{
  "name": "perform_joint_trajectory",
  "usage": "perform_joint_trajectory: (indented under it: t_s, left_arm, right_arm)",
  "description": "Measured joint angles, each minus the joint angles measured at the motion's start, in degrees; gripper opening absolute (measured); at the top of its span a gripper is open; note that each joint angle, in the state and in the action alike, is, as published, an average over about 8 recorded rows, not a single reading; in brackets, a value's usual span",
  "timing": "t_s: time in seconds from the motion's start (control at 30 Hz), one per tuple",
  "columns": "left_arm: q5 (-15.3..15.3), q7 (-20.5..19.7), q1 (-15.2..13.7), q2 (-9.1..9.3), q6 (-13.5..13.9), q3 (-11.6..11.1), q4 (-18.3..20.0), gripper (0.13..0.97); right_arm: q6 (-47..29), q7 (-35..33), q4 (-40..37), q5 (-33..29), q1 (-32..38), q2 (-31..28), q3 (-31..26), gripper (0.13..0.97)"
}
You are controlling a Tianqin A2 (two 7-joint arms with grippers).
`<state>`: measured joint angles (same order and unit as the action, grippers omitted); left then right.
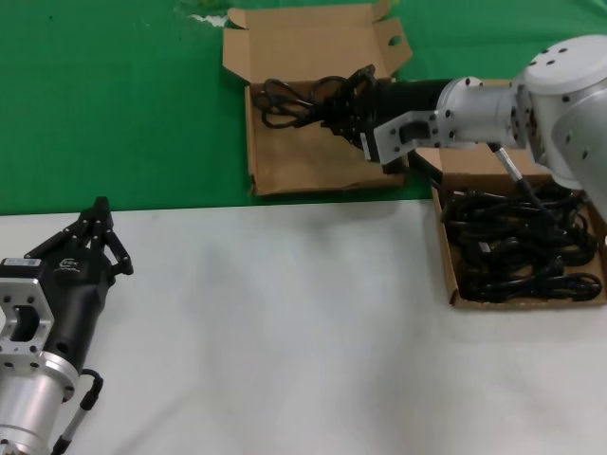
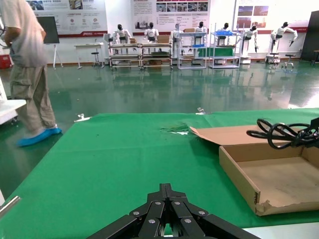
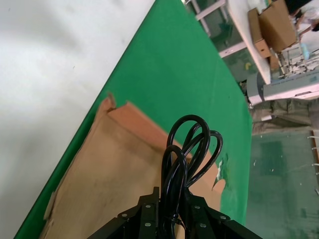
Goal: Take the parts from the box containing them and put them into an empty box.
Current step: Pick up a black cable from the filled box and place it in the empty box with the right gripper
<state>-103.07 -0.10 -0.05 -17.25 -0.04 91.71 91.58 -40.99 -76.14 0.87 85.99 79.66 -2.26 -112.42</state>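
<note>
one coiled bundle of thin black cable (image 1: 303,100) sits clamped between the dark, ribbed fingers of the right gripper (image 1: 349,118), which reaches over the empty box (image 1: 308,161) from the right. in the right wrist view the glossy loops (image 3: 188,149) rise out from between the closed fingers, rounded and overlapping, above the box's plain brown floor. the bundle hangs over the far part of that box, near its hinged lid (image 1: 299,43), a short, wide flap of matte cardboard with angled side flaps, one pierced by a round hole (image 1: 393,42). the box's front wall is creased and a little ragged at the edge. it rests on smooth green cloth (image 1: 114,104).

to the right, partly behind the arm's silver and white casing, the box containing them (image 1: 453,284) holds many more black cables (image 1: 522,246), tangled in loose loops. it stands on a pale, soft-looking table surface (image 1: 285,322).

the left gripper (image 1: 95,227) hovers above the table at the near left, its black fingers drawn together to a point, holding nothing.
</note>
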Motion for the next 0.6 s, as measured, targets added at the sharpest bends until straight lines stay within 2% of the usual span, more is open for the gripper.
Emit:
perform_joint_trajectory:
  t_s: [0.6]
  left_arm:
    - [0.0,0.0,0.0,0.0,0.0,0.0,0.0,0.139]
  right_arm:
    - [6.42,-4.63,-0.24,-1.01,-2.79,1.76,0.21,0.22]
